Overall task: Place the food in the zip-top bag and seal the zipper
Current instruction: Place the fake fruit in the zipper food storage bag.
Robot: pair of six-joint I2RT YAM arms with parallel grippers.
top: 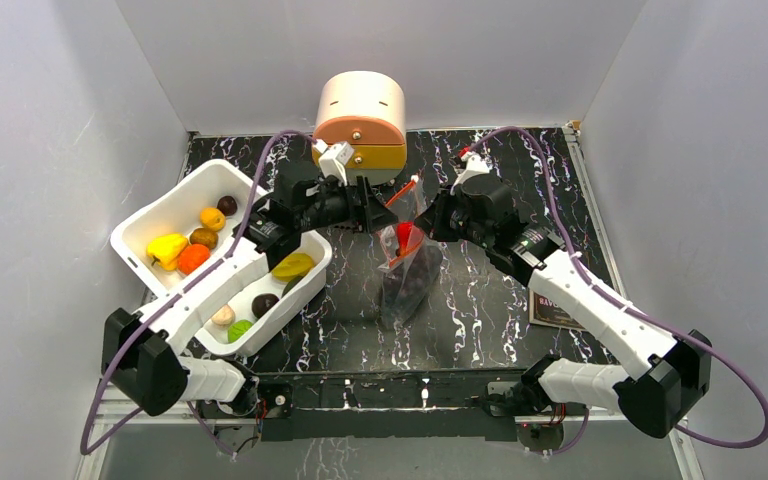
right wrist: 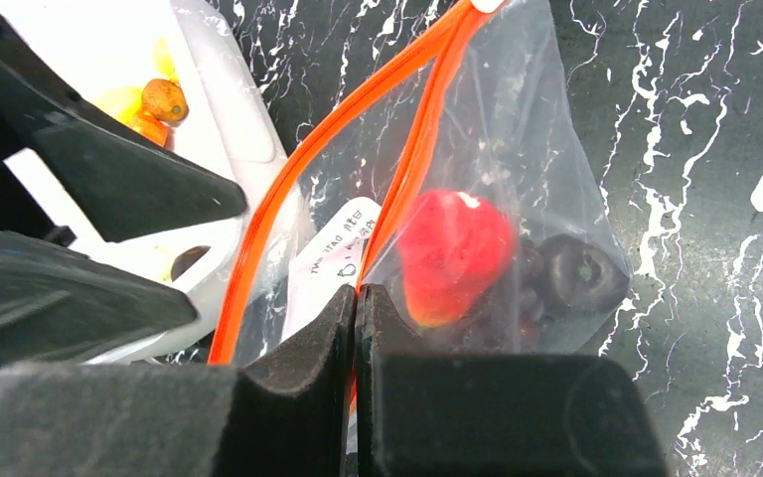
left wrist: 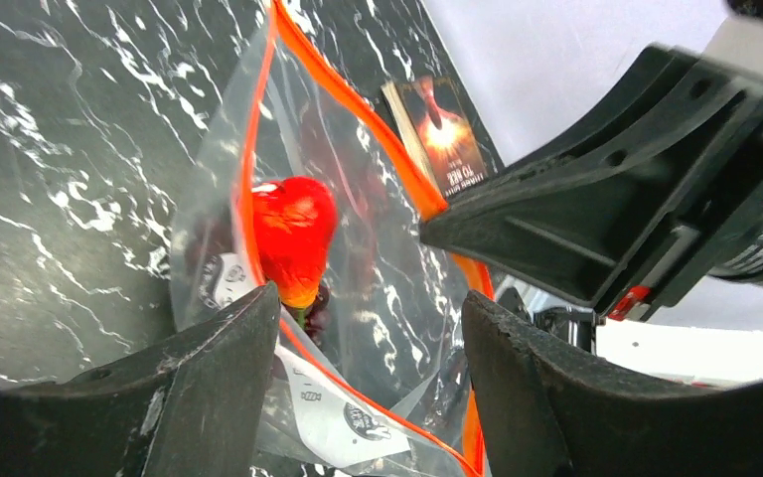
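Right fingers (right wrist: 298, 363) clamp the zipper (right wrist: 298, 164), clear only from their wrist; left fingers (left wrist: 219, 383) gape around the bag (left wrist: 387, 268).

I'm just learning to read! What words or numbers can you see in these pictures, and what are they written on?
Card beside the right arm: seems to start "HAVE"; the rest is too small or hidden by the arm.
Label on the bag: has printed words; one looks like "pizzazz".
Motor on the right arm: has white letters, too blurred to read.
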